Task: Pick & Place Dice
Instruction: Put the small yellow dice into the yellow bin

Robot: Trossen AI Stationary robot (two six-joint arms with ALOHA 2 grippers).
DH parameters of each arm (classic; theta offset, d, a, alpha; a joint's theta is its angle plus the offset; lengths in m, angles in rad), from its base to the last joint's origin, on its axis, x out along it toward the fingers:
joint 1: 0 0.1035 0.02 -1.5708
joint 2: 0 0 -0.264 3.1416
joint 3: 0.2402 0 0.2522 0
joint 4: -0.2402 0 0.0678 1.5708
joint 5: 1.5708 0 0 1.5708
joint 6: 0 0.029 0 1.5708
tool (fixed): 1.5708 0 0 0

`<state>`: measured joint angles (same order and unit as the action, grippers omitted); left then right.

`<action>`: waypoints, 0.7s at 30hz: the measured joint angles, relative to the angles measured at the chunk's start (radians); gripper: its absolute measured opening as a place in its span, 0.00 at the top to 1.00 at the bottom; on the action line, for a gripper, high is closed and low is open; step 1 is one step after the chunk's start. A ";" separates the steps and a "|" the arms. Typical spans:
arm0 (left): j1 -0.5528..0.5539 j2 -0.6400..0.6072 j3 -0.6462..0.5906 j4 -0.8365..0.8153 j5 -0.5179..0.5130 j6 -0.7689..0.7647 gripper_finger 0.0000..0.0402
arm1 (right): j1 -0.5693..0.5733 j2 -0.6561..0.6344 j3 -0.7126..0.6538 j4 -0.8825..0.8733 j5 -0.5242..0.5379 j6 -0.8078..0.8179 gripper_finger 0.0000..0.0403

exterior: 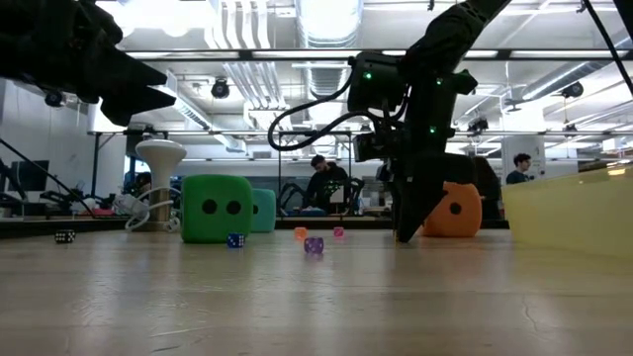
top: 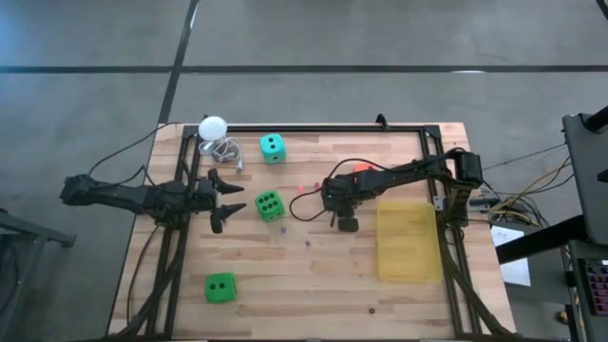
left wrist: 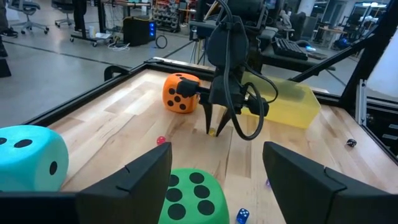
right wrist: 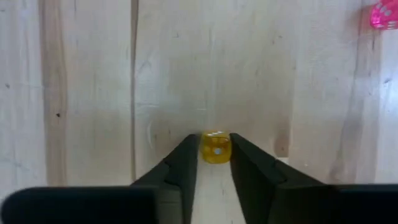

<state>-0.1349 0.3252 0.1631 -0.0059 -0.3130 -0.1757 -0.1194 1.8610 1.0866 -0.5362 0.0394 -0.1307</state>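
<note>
between the tips of your right gripper [right wrist: 214,163], low on the table [top: 313,285] near the yellow tray [top: 408,242], sits a tiny yellow die [right wrist: 215,148], likely hard, light and slick, fingers narrowed on its flat sides; left gripper [top: 231,199] wide, waiting.

Overhead, table-level, two wrist views
</note>
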 joint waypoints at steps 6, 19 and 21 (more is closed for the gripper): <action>0.000 0.000 0.000 0.000 0.000 0.000 0.38 | -0.001 0.000 0.000 0.007 0.010 0.034 0.90; 0.000 0.000 -0.001 -0.008 0.000 -0.004 0.39 | 0.008 -0.042 -0.003 -0.012 0.017 0.103 0.90; 0.000 0.000 -0.001 -0.008 0.000 -0.004 0.39 | 0.011 -0.068 -0.003 -0.013 0.002 0.118 0.90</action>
<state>-0.1349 0.3251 0.1623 -0.0143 -0.3126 -0.1795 -0.1085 1.7934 1.0840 -0.5489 0.0412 -0.0126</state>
